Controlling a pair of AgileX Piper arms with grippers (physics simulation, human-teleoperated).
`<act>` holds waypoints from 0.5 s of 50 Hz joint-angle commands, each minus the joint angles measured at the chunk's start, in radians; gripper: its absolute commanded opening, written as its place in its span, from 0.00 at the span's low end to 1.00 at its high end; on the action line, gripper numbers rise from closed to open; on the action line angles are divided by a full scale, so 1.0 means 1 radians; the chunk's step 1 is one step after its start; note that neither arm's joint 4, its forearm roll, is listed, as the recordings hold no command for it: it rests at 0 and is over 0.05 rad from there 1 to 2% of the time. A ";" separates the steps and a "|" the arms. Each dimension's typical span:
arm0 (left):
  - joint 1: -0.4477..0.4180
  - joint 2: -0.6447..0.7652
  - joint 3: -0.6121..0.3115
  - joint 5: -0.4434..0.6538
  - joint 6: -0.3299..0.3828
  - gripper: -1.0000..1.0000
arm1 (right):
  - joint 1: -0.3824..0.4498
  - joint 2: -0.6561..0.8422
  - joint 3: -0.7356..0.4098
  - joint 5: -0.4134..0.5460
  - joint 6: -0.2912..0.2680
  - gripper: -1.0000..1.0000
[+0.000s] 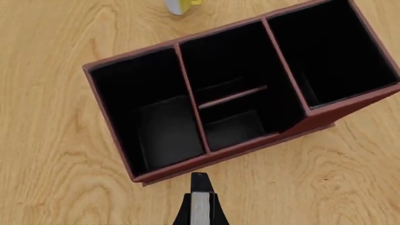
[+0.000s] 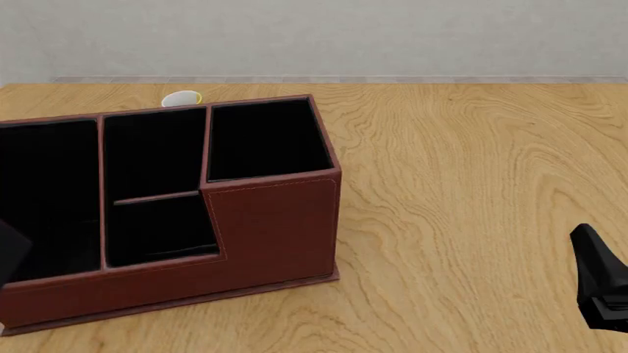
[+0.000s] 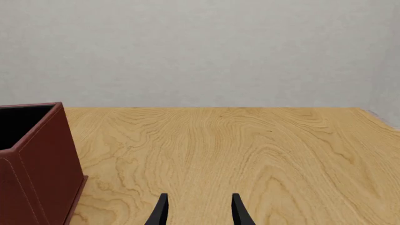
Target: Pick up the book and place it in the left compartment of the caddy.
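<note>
Pick-up is judged complete: in the left wrist view the left end effector (image 1: pixel 201 208) pinches the book (image 1: pixel 201 206) edge-on, white page strip showing, at the bottom centre, just outside the caddy (image 1: pixel 187 161). Placement remains; the left compartment (image 2: pixel 44 191), at the front view's left, holds nothing visible. The right end effector (image 3: pixel 199 211) is spread, idle over bare tabletop (image 2: pixel 471 184). A yellow-and-white object (image 2: pixel 182 98) lies beyond the caddy, not obstructing.

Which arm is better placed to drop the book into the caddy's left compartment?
Left. Its jaws grip the book edge-up just outside the caddy, close to the left compartment. The right gripper is open, empty, off to the caddy's right.
</note>
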 commanded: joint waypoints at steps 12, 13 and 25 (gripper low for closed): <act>0.062 0.128 -0.043 -0.077 -0.013 0.00 | 0.000 -0.004 0.001 0.003 0.000 1.00; 0.066 0.133 -0.040 -0.086 -0.008 0.00 | 0.000 -0.004 0.001 0.003 0.000 1.00; 0.084 0.198 0.018 -0.187 -0.032 0.00 | 0.000 -0.004 0.001 0.003 0.001 1.00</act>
